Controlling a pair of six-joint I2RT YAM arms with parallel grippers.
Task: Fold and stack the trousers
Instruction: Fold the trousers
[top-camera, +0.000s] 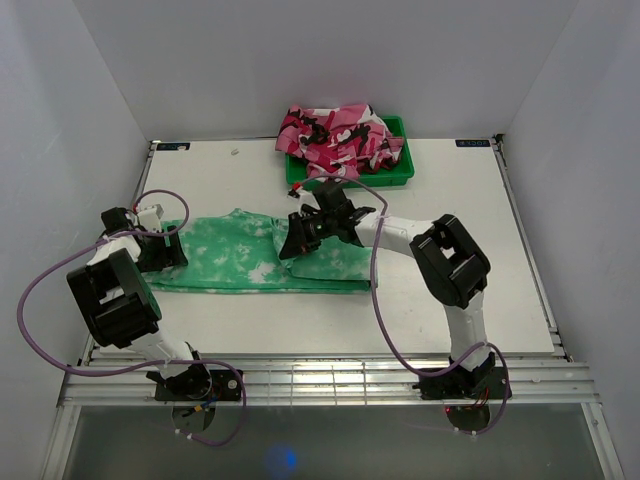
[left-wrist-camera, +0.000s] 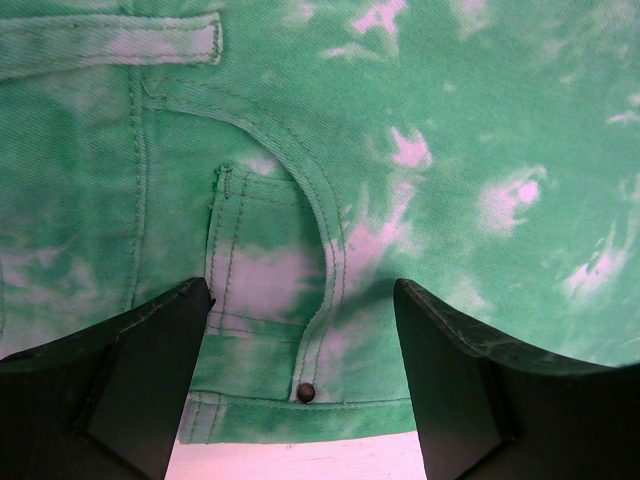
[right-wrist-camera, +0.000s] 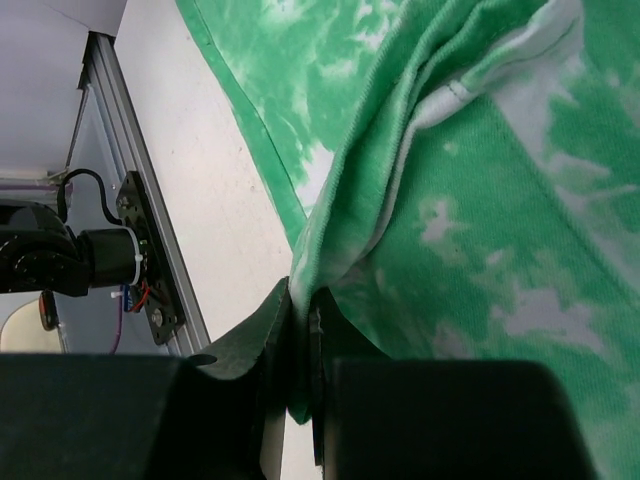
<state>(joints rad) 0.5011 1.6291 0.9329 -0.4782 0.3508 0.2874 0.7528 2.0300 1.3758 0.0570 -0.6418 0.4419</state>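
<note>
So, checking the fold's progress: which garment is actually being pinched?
The green tie-dye trousers on the table, clamped in the right arm's fingers; the pink camouflage garment lies untouched in its green bin.

White table, plain white walls, metal rail

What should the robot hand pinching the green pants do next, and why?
Probably the right gripper, shut on a fold of the trousers, should carry that fold left toward the waist end, where the left gripper hangs open above the pocket. The cloth looks only partly doubled over, so that would finish the fold.
</note>
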